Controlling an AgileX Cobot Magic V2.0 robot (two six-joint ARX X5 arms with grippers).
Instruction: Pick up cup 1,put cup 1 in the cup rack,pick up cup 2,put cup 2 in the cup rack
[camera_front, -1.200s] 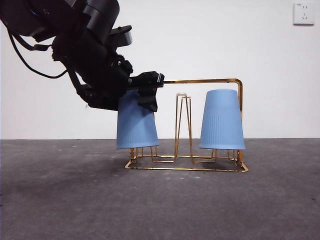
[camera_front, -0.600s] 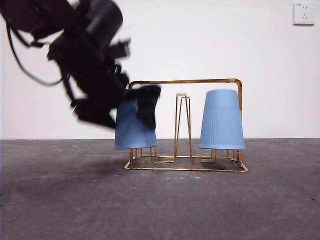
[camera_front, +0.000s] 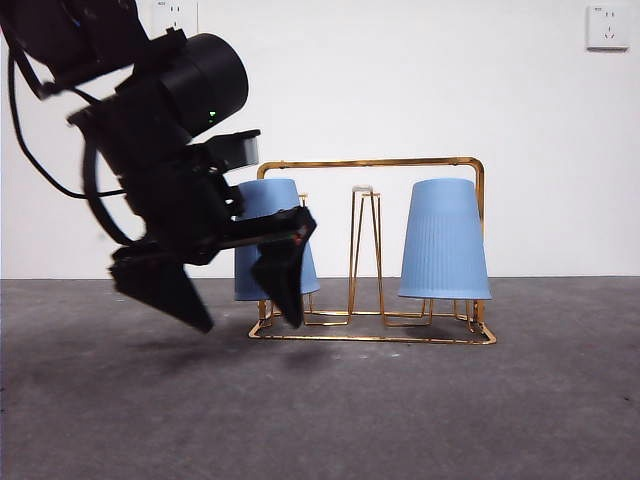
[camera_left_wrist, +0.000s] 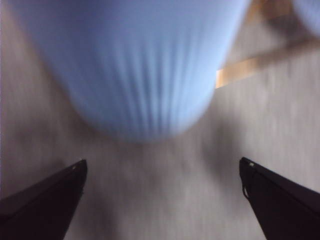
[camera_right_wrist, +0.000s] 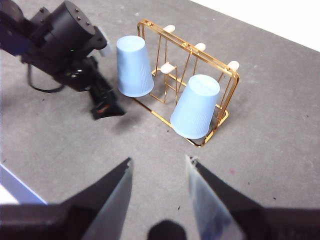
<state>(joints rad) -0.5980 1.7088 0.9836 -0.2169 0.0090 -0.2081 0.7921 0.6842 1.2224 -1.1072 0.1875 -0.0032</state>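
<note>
Both blue cups, cup 2 (camera_front: 270, 235) and cup 1 (camera_front: 444, 240), sat inverted over prongs of the cup rack (camera_front: 375, 250), presumably to drain. The left end effector (camera_front: 240, 295), spread wide and empty, hung beside cup 2; the right end effector (camera_right_wrist: 157, 190) waited parted, well clear.

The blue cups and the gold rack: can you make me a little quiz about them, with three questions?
1. True or false: both blue cups stand upside down on the cup rack.
2. Which gripper is right beside the cup it just let go of? A) left gripper B) right gripper C) neither
3. Fill in: the jaws of the left gripper are ____.

Key:
1. True. One cup and the other cup both sit mouth down over the prongs.
2. A. The left wrist view shows that cup large and close; the right gripper hangs high above, away from the rack.
3. Open, with nothing between them.
</note>
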